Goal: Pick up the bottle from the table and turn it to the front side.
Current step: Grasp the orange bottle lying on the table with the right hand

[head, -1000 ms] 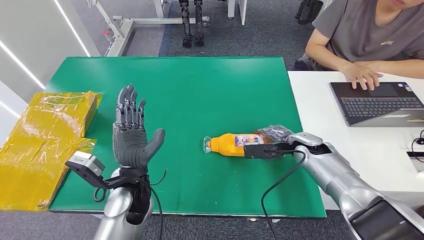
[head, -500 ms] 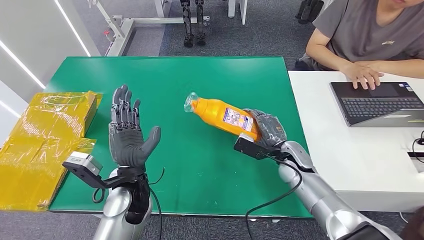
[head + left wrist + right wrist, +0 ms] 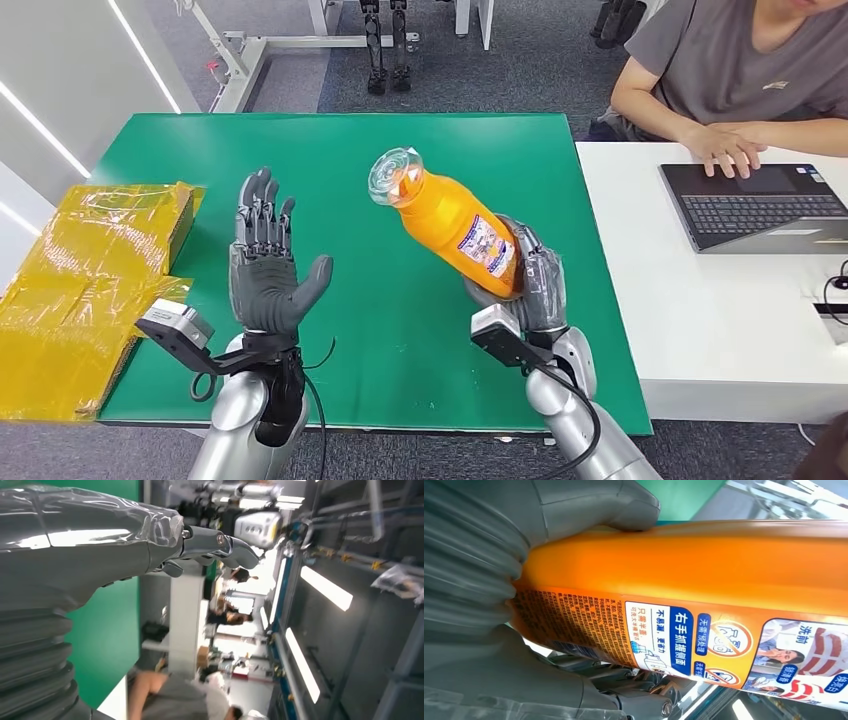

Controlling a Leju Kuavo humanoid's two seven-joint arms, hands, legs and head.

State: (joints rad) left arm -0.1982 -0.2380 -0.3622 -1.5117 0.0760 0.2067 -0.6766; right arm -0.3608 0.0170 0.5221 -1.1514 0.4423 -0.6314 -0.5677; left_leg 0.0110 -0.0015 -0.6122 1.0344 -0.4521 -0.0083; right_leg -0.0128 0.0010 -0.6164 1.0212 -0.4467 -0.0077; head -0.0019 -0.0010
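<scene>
An orange bottle (image 3: 450,222) with a clear cap and a printed label is lifted off the green table (image 3: 380,180), tilted with its cap up and toward the left. My right hand (image 3: 530,280) grips its lower end from behind. In the right wrist view the bottle (image 3: 704,580) runs across the picture with its blue and white label showing, and my right hand (image 3: 499,605) wraps its base, thumb on one side and dark fingers on the other. My left hand (image 3: 265,265) stands raised over the table's left part, palm facing the head camera, fingers spread, holding nothing. The left wrist view shows its fingers (image 3: 220,547) stretched out.
Yellow wrapped packages (image 3: 90,280) lie at the table's left edge. A white table (image 3: 700,300) adjoins on the right with a laptop (image 3: 760,205), and a person (image 3: 740,80) sits behind it with a hand on the keyboard. A metal frame (image 3: 260,50) stands beyond the table.
My right hand has lifted the bottle from lying on the table and swung it up into a steep tilt, cap higher and nearer the middle. The left hand shifted only slightly.
</scene>
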